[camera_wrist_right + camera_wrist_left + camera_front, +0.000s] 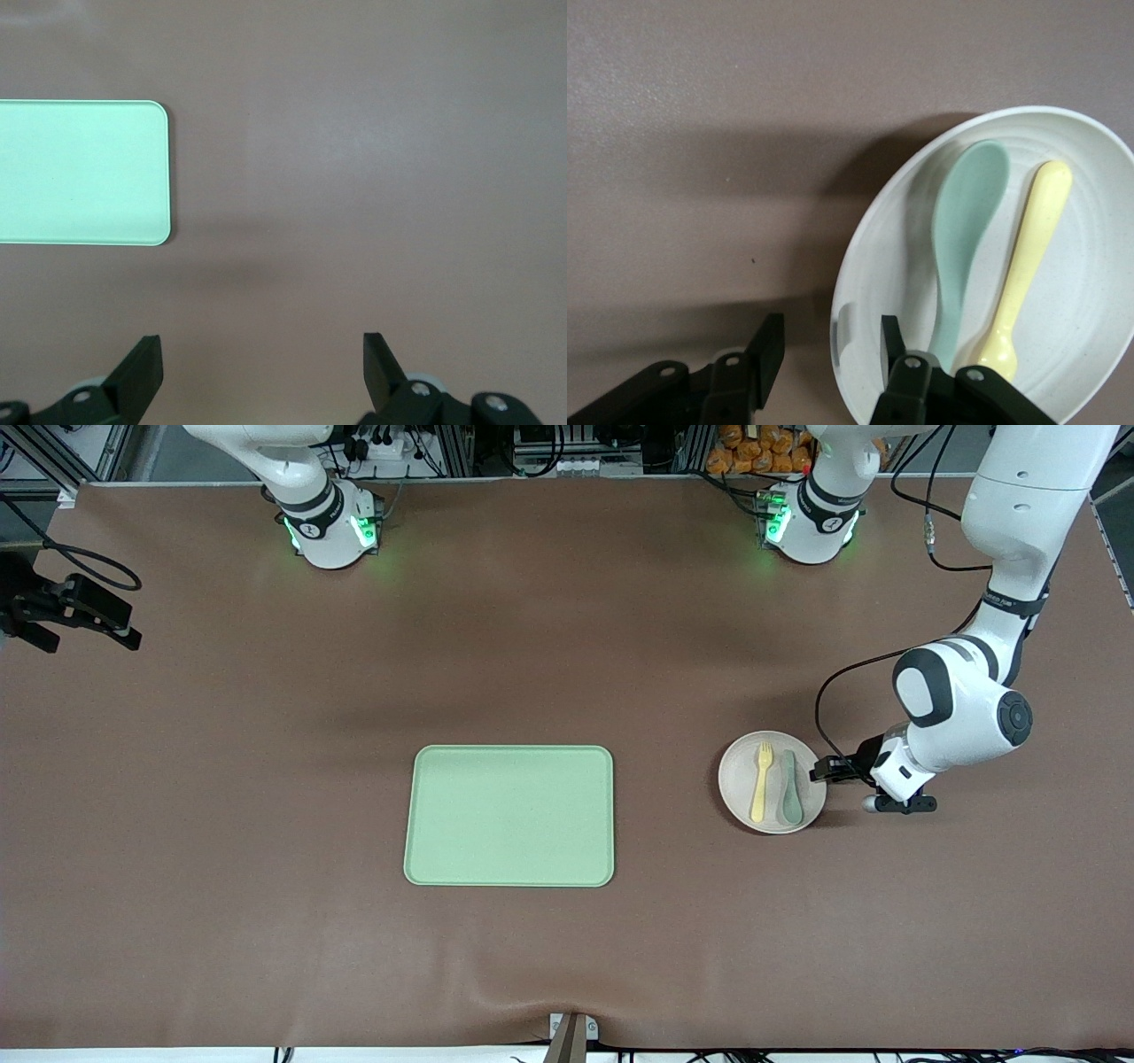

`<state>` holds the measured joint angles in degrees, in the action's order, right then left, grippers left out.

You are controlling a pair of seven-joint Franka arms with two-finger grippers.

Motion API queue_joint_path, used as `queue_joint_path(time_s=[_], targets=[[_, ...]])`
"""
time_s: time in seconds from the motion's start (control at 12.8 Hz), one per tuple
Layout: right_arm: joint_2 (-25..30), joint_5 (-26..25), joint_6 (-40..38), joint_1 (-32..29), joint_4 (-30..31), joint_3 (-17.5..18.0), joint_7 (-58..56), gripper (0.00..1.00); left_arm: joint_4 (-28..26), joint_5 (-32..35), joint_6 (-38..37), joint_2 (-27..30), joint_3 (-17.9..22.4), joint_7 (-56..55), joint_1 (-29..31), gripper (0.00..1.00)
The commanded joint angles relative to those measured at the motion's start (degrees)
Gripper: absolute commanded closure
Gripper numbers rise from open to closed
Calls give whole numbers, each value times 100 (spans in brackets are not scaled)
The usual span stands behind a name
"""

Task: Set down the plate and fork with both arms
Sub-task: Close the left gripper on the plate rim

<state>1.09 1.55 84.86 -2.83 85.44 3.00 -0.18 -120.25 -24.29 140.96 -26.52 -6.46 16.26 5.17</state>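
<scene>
The off-white plate (737, 779) lies on the brown table toward the left arm's end. The pale-yellow fork (761, 781) lies on it, beside a grey-green spoon (789, 788). My left gripper (826, 769) is low at the plate's rim, on the side toward the left arm's end. In the left wrist view the gripper (831, 332) is open and straddles the rim of the plate (886, 257), one finger inside and one outside; the fork (1028, 257) and spoon (966, 230) lie past it. My right gripper (261, 350) is open and empty, high over bare table.
A rectangular light-green tray (509, 815) lies at the middle of the table, and its corner shows in the right wrist view (80, 173). The right arm's black hand (80, 611) shows at the right arm's end of the table.
</scene>
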Motion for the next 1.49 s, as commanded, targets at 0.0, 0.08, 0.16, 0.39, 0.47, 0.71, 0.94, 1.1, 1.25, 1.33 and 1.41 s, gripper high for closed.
queue_joint_path(time_s=[0.0,0.08,0.16,0.39,0.47,0.71,0.94,1.1,1.25,1.33,1.41], targets=[[84,118,31,-104,87,61,53,0,1,-146,81,-11,-57,176,63,62],[84,118,31,-104,87,61,53,0,10,-155,81,-19,-57,185,63,66],[84,127,31,-113,87,61,53,0,19,-163,81,-37,-57,185,54,68],[84,118,31,-113,87,61,53,0,28,-278,81,-64,-66,185,36,76],[84,118,40,-113,87,61,53,0,54,-278,81,-64,-66,176,19,78],[66,118,31,-121,87,61,53,0,141,-278,72,-72,-66,185,-43,85],[66,118,31,-104,87,61,53,0,168,-278,72,-134,-66,193,-60,92],[66,127,31,-113,87,61,53,0,229,-269,64,-151,-74,193,-60,100],[66,118,31,-104,87,61,53,0,265,-278,64,-204,-162,193,-60,100],[66,118,40,-104,87,61,53,0,308,-278,64,-230,-171,193,-60,100],[66,118,31,-121,87,61,53,0,344,-269,55,-239,-180,202,-60,100]])
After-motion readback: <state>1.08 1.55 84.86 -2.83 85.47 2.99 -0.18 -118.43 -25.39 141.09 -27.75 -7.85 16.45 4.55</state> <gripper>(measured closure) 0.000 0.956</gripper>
